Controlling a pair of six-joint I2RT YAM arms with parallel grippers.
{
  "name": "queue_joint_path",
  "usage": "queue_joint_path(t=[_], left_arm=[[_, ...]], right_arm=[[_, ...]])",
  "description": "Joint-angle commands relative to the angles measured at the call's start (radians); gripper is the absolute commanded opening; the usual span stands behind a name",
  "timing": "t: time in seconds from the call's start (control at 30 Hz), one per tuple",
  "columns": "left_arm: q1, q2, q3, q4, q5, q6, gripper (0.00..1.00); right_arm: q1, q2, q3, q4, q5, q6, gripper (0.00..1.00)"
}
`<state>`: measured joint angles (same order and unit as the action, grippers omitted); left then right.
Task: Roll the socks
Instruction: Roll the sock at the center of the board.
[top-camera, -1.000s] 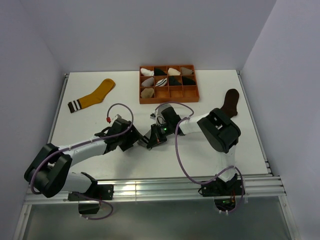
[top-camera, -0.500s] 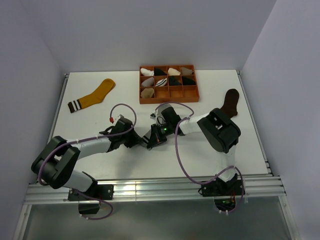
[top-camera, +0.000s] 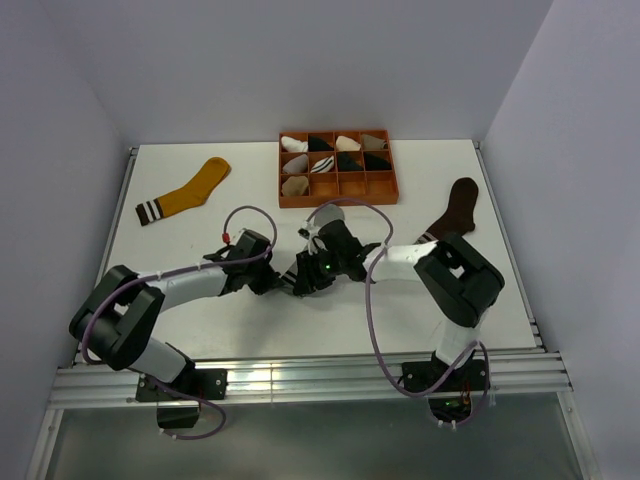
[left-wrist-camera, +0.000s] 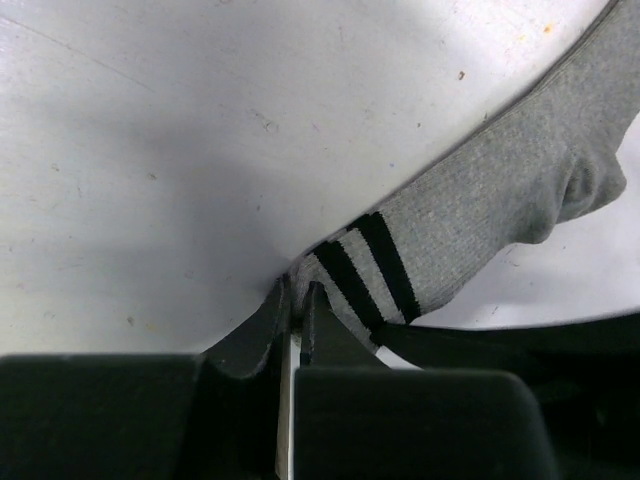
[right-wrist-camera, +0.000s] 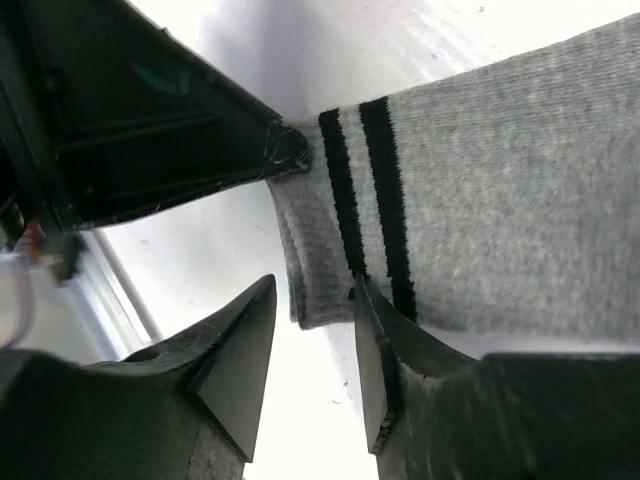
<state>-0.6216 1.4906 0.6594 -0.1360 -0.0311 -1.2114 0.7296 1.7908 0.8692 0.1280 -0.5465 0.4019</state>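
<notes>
A grey sock (left-wrist-camera: 480, 210) with two black cuff stripes lies on the white table between the arms. My left gripper (left-wrist-camera: 297, 290) is shut on the edge of its cuff. My right gripper (right-wrist-camera: 315, 290) is open, its jaws standing on either side of the cuff's corner, and the left gripper's fingers (right-wrist-camera: 285, 150) pinch the same cuff (right-wrist-camera: 330, 230) just above. In the top view both grippers meet at mid-table, left (top-camera: 283, 280) and right (top-camera: 302, 279), hiding the grey sock. The mustard sock (top-camera: 185, 192) lies flat at far left. The dark brown sock (top-camera: 460, 205) lies at far right.
An orange compartment tray (top-camera: 385, 188) holding small white, black and beige sock bundles stands at the back centre. Purple cables loop over both arms. A metal rail (top-camera: 300, 375) runs along the near edge, and walls close in both sides.
My left gripper has moved right to the grey sock's cuff and shut on it. My right gripper has opened off the cuff, and its arm has shifted a little.
</notes>
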Motion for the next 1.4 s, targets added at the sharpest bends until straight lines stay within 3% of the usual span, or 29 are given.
queue_joint_path(t=[0.0, 0.53, 0.73, 0.8, 0.97, 1.1, 1.23, 1.33, 1.37], left_arm=[[-0.003, 0.016, 0.042, -0.103, -0.009, 0.019, 0.0], [-0.004, 0.04, 0.137, -0.203, 0.016, 0.013, 0.0], [-0.004, 0.053, 0.144, -0.211, 0.022, 0.004, 0.0], [-0.004, 0.053, 0.143, -0.209, 0.022, 0.003, 0.0], [-0.003, 0.05, 0.143, -0.212, 0.017, -0.002, 0.0], [0.0, 0.039, 0.143, -0.206, 0.02, 0.0, 0.0], [0.003, 0.016, 0.137, -0.201, 0.017, 0.001, 0.01], [0.008, -0.012, 0.121, -0.192, 0.01, 0.001, 0.09], [0.008, -0.021, 0.118, -0.188, 0.001, 0.0, 0.17]], right_arm=[[0.063, -0.082, -0.033, 0.013, 0.195, -0.093, 0.46], [0.3, -0.11, -0.055, 0.059, 0.608, -0.244, 0.49], [0.358, -0.071, -0.05, 0.073, 0.712, -0.261, 0.46], [0.373, -0.053, -0.045, 0.073, 0.737, -0.258, 0.41], [0.378, -0.045, -0.052, 0.068, 0.755, -0.241, 0.16], [0.364, -0.041, -0.049, 0.044, 0.749, -0.213, 0.02], [0.309, -0.064, -0.064, 0.048, 0.622, -0.173, 0.0], [0.226, -0.083, -0.07, 0.062, 0.435, -0.121, 0.0], [0.203, -0.091, -0.073, 0.071, 0.378, -0.089, 0.0]])
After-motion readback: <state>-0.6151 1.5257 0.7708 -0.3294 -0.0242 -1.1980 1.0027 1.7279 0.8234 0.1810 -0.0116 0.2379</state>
